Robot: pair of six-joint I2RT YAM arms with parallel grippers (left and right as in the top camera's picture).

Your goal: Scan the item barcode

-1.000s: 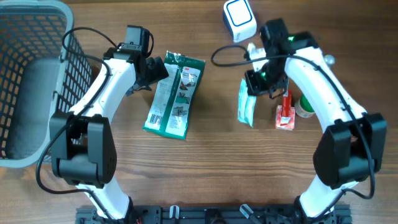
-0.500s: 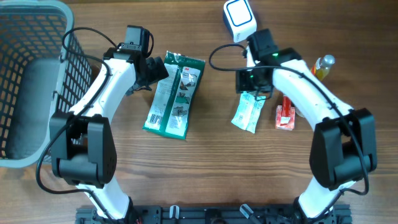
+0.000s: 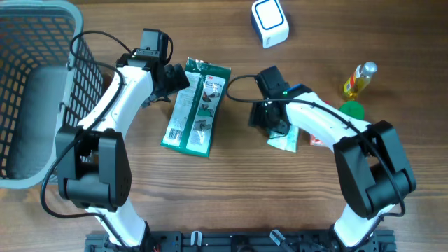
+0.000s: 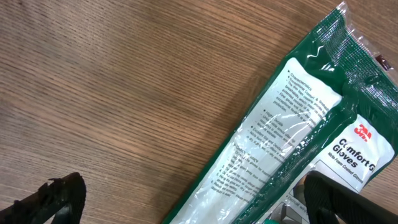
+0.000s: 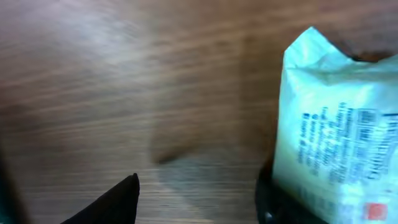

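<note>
A small white and green packet (image 3: 285, 141) (image 5: 339, 137) lies flat on the table. My right gripper (image 3: 269, 117) (image 5: 193, 199) stands open just left of it, bare wood between its fingers. The packet rests against the outer side of one of those fingers (image 5: 267, 202). The white barcode scanner (image 3: 269, 22) stands at the far edge, well away from this gripper. My left gripper (image 3: 173, 78) (image 4: 199, 202) is wide open over the top left edge of a green glove package (image 3: 197, 108) (image 4: 292, 130), whose edge lies between its fingertips.
A grey wire basket (image 3: 31, 91) fills the left side. A yellow bottle (image 3: 358, 77) and a green lid (image 3: 352, 108) sit at the right. A red item (image 3: 316, 141) peeks out beside the packet.
My right gripper came away from the scanner, down and left to the table's middle, opened, and is now beside the packet on the wood. The left arm has not moved.
</note>
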